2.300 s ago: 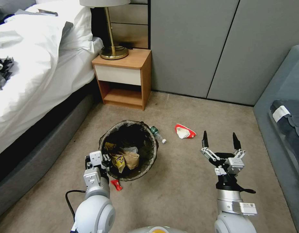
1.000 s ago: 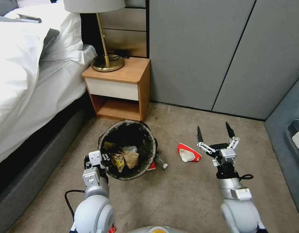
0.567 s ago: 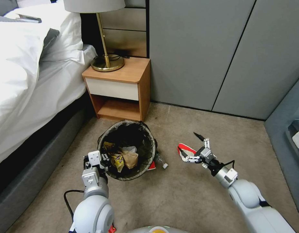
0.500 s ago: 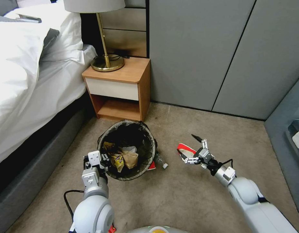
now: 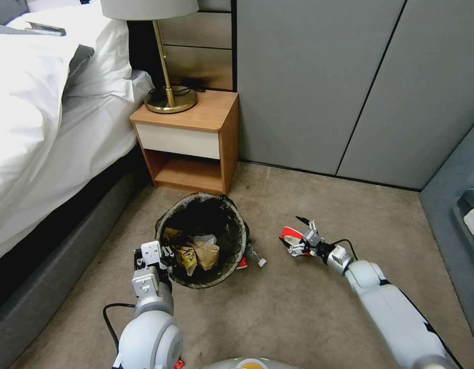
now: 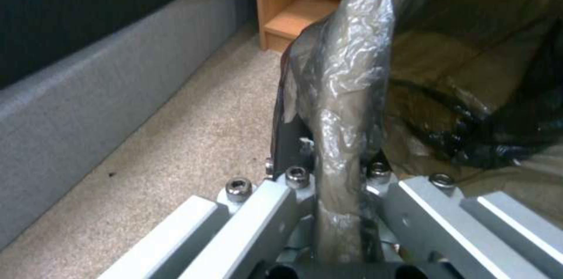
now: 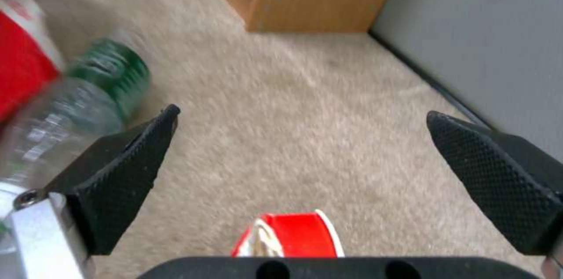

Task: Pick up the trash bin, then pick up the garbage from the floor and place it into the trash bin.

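Red-and-white packet partly hidden between right claw spread tips; left claw clamped on trash bin rim.

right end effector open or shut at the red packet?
Open. The right end effector has its fingers spread wide over the carpet, with the red-and-white packet between them near the palm, not yet clamped.

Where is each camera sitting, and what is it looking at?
Head view: high up, looking down at carpet, trash bin, both arms.
Left wrist view: behind the left gripper, clamped on the bin's bagged rim.
Right wrist view: behind the open right gripper, low over a red-and-white packet.
Shared: head and right wrist views both show packet and clear bottle.
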`<state>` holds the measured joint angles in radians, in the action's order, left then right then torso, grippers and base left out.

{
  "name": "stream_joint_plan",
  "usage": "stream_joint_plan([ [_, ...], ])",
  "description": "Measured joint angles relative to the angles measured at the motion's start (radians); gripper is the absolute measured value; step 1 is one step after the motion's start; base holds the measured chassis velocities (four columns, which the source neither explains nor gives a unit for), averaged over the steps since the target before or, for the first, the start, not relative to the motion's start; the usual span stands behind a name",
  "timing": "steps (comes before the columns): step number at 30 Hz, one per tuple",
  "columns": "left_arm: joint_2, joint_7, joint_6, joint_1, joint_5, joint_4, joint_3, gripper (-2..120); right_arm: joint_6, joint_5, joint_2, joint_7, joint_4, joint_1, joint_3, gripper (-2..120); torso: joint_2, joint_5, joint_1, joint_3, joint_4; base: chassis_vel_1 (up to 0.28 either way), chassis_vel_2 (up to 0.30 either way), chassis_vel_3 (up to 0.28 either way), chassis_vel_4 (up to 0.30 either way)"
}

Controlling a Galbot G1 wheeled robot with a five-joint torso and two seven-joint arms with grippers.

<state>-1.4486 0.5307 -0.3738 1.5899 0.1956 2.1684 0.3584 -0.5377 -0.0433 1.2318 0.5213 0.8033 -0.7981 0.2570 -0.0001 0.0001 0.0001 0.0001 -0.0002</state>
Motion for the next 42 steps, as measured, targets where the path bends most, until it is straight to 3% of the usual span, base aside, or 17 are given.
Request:
stream_joint_plan([
  [4, -0.005, 0.000, 0.002, 0.004, -0.008, -0.004, -0.005, 0, -0.006, -0.053, 0.047, -0.032, -0.145, 0.088, 0.008, 100, 0.000, -0.0002, 0.000, 0.000, 0.0005, 0.000, 0.000, 0.000, 0.000],
  [13, -0.006, 0.000, 0.004, 0.016, -0.012, 0.001, -0.001, 0, 0.006, -0.069, 0.094, -0.081, -0.287, 0.158, 0.022, 100, 0.000, -0.0002, 0.000, 0.000, 0.0002, 0.000, 0.000, 0.000, 0.000],
  [27, -0.006, 0.000, 0.006, 0.012, -0.011, 0.008, 0.000, 0, 0.027, -0.043, 0.117, -0.110, -0.273, 0.059, 0.035, 98, 0.000, -0.0001, 0.000, 0.000, 0.0001, 0.000, 0.000, 0.000, 0.000],
  [38, -0.002, 0.000, 0.008, 0.020, -0.009, 0.018, 0.002, 0, -0.019, -0.020, 0.108, -0.124, -0.382, 0.067, 0.064, 68, 0.000, -0.0002, 0.000, 0.000, 0.0009, 0.000, 0.000, 0.000, 0.000],
  [42, -0.002, 0.001, 0.009, 0.019, -0.010, 0.018, 0.000, 0, -0.010, 0.049, 0.084, -0.126, -0.394, 0.069, 0.063, 50, 0.000, 0.0000, 0.000, 0.000, 0.0005, 0.000, 0.000, 0.000, 0.000],
])
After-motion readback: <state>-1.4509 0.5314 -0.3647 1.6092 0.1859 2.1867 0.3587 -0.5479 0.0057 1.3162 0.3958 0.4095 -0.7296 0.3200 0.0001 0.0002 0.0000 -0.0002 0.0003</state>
